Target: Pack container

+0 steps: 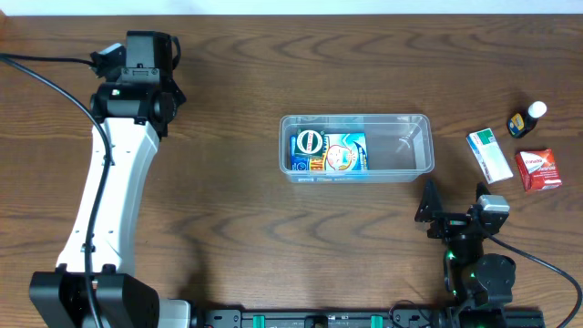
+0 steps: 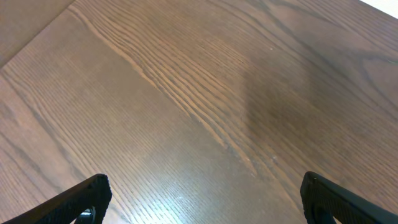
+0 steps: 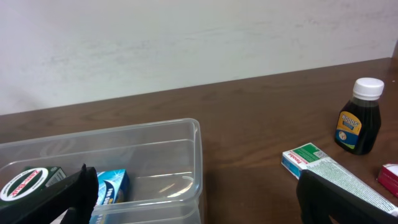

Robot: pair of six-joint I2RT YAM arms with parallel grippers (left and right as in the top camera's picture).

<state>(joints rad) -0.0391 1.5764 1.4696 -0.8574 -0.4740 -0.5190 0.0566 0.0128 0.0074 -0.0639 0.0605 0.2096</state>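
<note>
Clear container [image 1: 414, 123]; blue carton [image 1: 344, 153] inside, at its left end

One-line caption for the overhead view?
Clear container holds a blue carton; bottle, green-white box and red box lie outside it.

overhead: fixed above table [image 1: 228, 210], looks straight down, far enough to hold both arms, with container [image 1: 355, 146] mid-frame.
left wrist: rides behind left gripper [image 2: 205, 186], fingertips in bottom corners; tilts down at wood, close; shares only table surface with overhead.
right wrist: behind right gripper [image 3: 196, 180], low, near level, faces pale wall [image 3: 186, 43]; close to container's right end.
shares with overhead: container, green-white box [image 3: 329, 171], dark bottle [image 3: 357, 118], red box [image 3: 390, 177] edge.
</note>
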